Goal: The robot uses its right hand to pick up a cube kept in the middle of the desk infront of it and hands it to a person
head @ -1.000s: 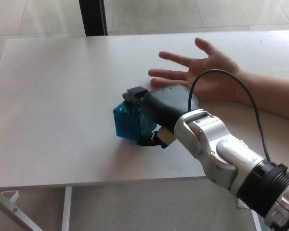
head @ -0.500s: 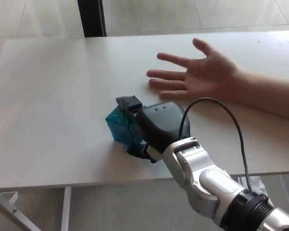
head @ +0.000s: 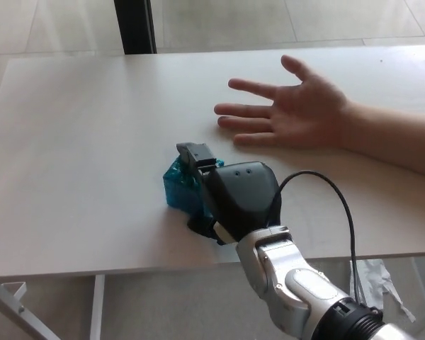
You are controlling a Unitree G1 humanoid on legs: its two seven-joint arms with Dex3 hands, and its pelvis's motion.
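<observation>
- Right hand (head: 227, 198): black, entering from the lower right on a silver forearm; its fingers (head: 195, 154) curl over the top of the cube and the thumb sits low at the near side, so the hand is closed around the cube.
- Cube (head: 178, 185): translucent blue, near the middle of the desk (head: 71, 142), mostly hidden behind the hand; only its left face and part of its top show. Whether it rests on the desk or is just clear of it cannot be told.
- Person's hand (head: 290, 110): open, palm up, fingers spread, lying on the desk beyond and to the right of the cube, well apart from it.
- Left hand: not in view.
- Change over the last second: the forearm has drawn back toward the near edge, and hand and cube together have shifted slightly left and toward the robot, then settled; the person's hand has stayed put.
- Meaning for the task: the cube moving with the hand suggests the hold is secure. The lift and the carry across to the waiting palm are not yet done.
</observation>
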